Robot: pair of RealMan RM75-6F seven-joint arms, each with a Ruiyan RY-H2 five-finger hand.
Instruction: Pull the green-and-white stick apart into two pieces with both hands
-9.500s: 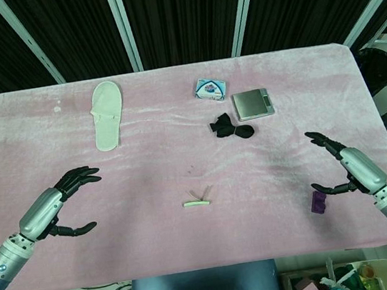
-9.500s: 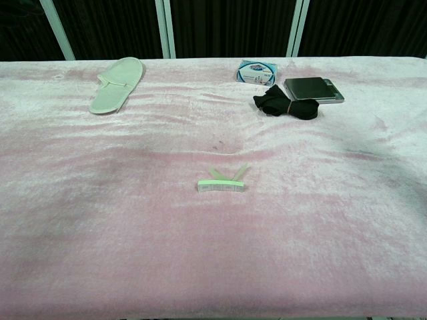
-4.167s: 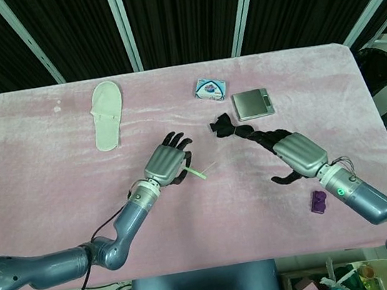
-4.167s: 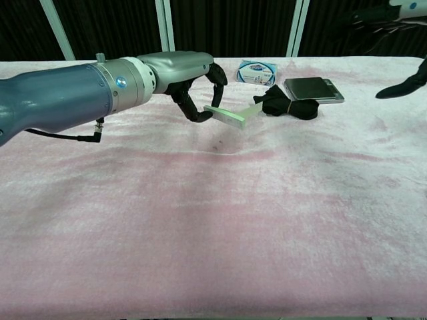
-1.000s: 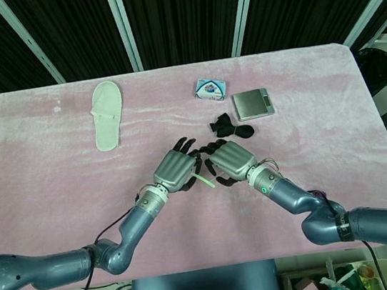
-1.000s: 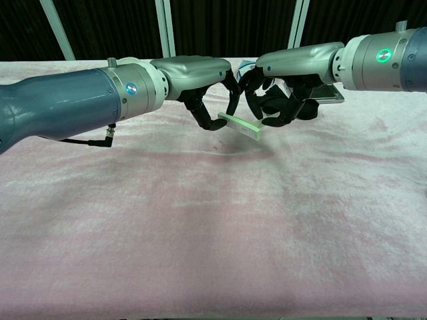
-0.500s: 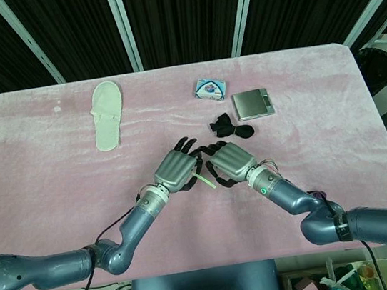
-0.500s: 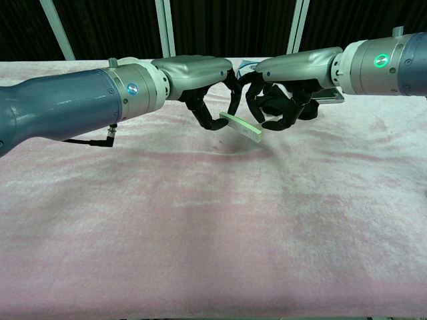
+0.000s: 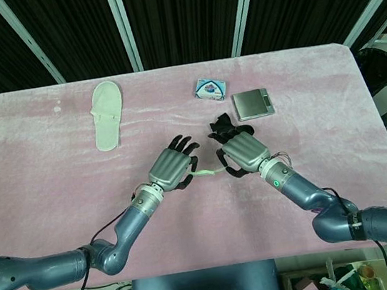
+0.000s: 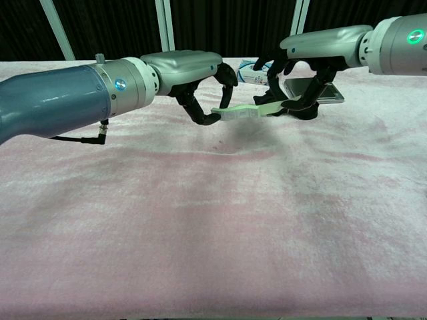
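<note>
The green-and-white stick [image 10: 235, 111] hangs above the pink table, stretched in a nearly straight line between my two hands. My left hand [image 10: 193, 83] pinches its green-and-white end. My right hand [image 10: 300, 80] pinches the paler end [image 10: 268, 107]. I cannot tell whether the two parts still touch in the middle. From the head view, the stick [image 9: 207, 172] shows as a thin pale line between the left hand [image 9: 170, 168] and the right hand [image 9: 243, 151], mid-table.
A white slipper [image 9: 106, 114] lies at the back left. A blue-and-white pack [image 9: 210, 88], a grey scale [image 9: 252, 103] and a black cloth [image 9: 218, 123] sit behind the right hand. The pink cloth [image 10: 213, 233] covers the table.
The hands have moved apart, the right one going right and up. The stick, short and slanted between them before, now spans a longer, flatter line.
</note>
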